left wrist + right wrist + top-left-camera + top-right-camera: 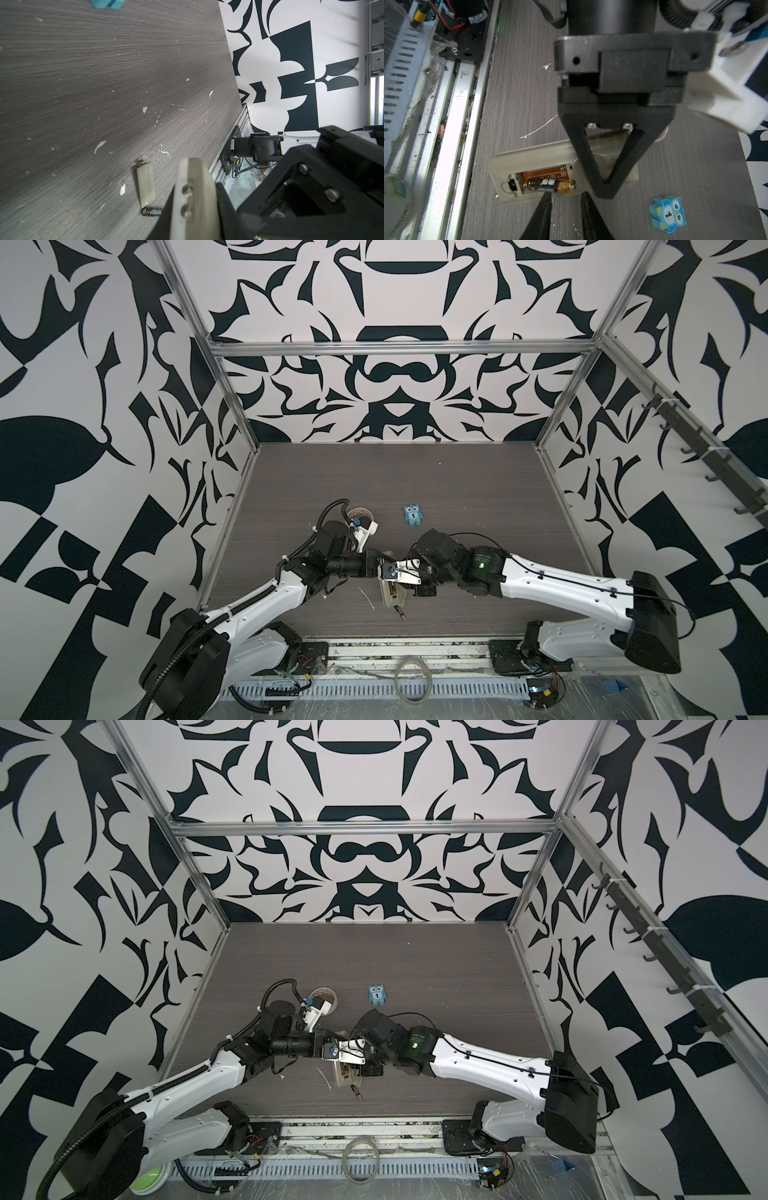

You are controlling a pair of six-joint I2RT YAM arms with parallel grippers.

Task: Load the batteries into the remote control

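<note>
Just ahead of right end effector [566, 195]: battery [550, 185] in remote [533, 158].

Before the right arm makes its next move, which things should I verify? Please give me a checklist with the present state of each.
1. Compartment of the remote control open and facing up: ok.
2. First battery in its slot: ok; fully seated: cannot tell.
3. The other slot filled: not ok, its orange floor is bare.
4. The second battery located: ok, it lies loose beside the cover.
5. The left gripper shut over the remote control: ok; pressing on it: cannot tell.
6. The right gripper free: ok, open, nothing between its fingers.
</note>
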